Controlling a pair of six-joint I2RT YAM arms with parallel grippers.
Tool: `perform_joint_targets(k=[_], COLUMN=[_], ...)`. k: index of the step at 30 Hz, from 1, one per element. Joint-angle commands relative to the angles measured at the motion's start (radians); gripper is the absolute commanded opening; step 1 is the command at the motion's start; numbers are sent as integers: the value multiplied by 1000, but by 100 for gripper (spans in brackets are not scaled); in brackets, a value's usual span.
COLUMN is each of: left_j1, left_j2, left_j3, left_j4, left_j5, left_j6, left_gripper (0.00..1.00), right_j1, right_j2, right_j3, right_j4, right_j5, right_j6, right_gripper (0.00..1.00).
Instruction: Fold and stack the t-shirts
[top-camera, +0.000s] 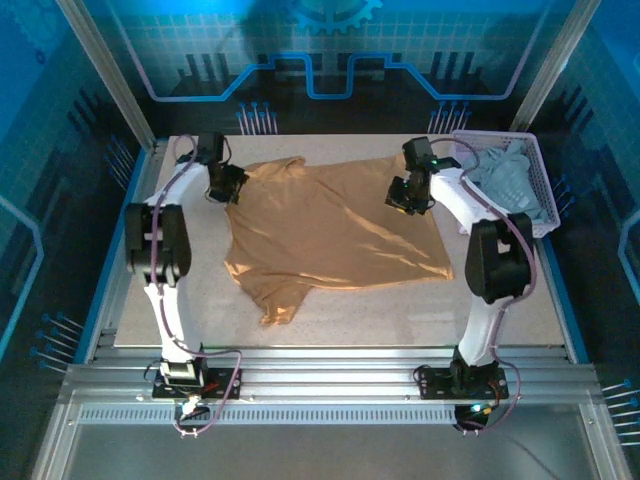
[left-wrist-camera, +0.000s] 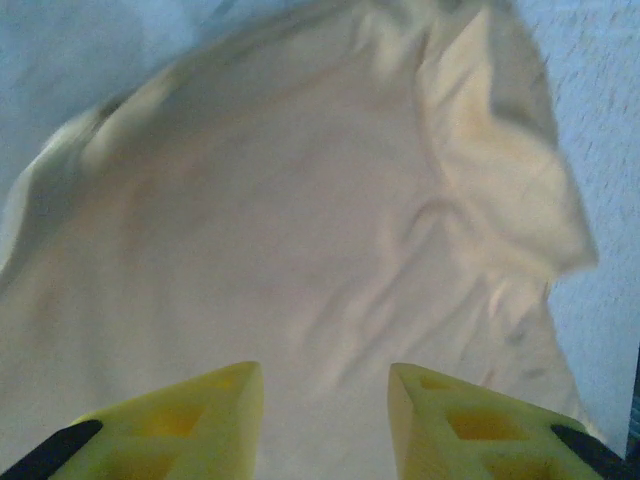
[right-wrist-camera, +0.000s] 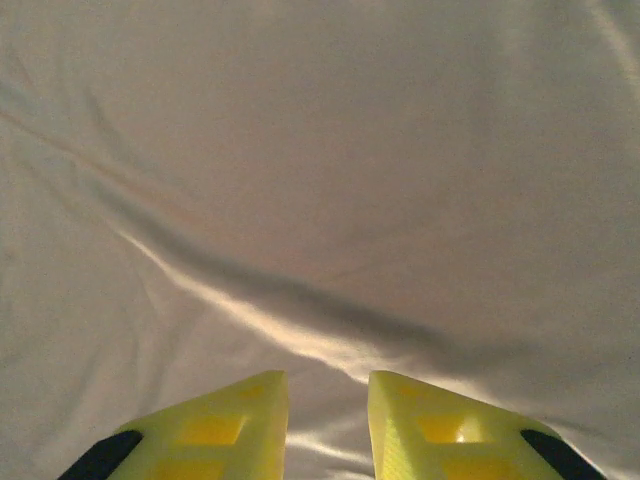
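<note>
The tan t-shirt (top-camera: 330, 230) lies spread over the middle of the table, one sleeve pointing toward the near edge and another at the back left. My left gripper (top-camera: 232, 190) hovers at the shirt's back left corner; in the left wrist view it (left-wrist-camera: 325, 375) is open over the wrinkled cloth (left-wrist-camera: 300, 230), nothing between the yellow fingers. My right gripper (top-camera: 403, 200) hangs over the shirt's back right part; its jaws (right-wrist-camera: 328, 380) stand a little apart above a fold in the cloth (right-wrist-camera: 320, 180), holding nothing. A pale grey-blue t-shirt (top-camera: 505, 180) lies crumpled in the basket.
The lavender mesh basket (top-camera: 541, 170) stands at the back right corner of the table, just right of my right arm. Bare table (top-camera: 400, 320) shows along the near edge and at the near right. Metal rails run in front of the arm bases.
</note>
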Motion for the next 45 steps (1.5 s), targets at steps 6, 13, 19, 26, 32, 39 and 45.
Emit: perform_joint_targets(k=[6, 13, 19, 26, 32, 39, 45], left_j1=[-20, -71, -72, -50, -37, -47, -83], left_j2=[207, -1, -202, -82, 262, 391, 395], left_j3=[158, -236, -411, -61, 439, 544, 480], left_j4=[-144, -37, 29, -57, -184, -115, -118], left_j5=[38, 91, 124, 66, -13, -18, -66], left_j6=[118, 134, 167, 197, 275, 386, 514], left_gripper=[24, 17, 16, 35, 34, 42, 48], right_j1=[-25, -42, -39, -14, -4, -6, -4], right_j2=[269, 217, 119, 111, 101, 82, 89], right_j3=[239, 93, -46, 18, 57, 51, 55], right_j4=[-190, -273, -252, -252, -235, -224, -215], right_j5=[-87, 2, 31, 75, 50, 30, 8], right_j6=[17, 34, 32, 6, -25, -22, -16], right_gripper=[30, 30, 31, 31, 32, 32, 32])
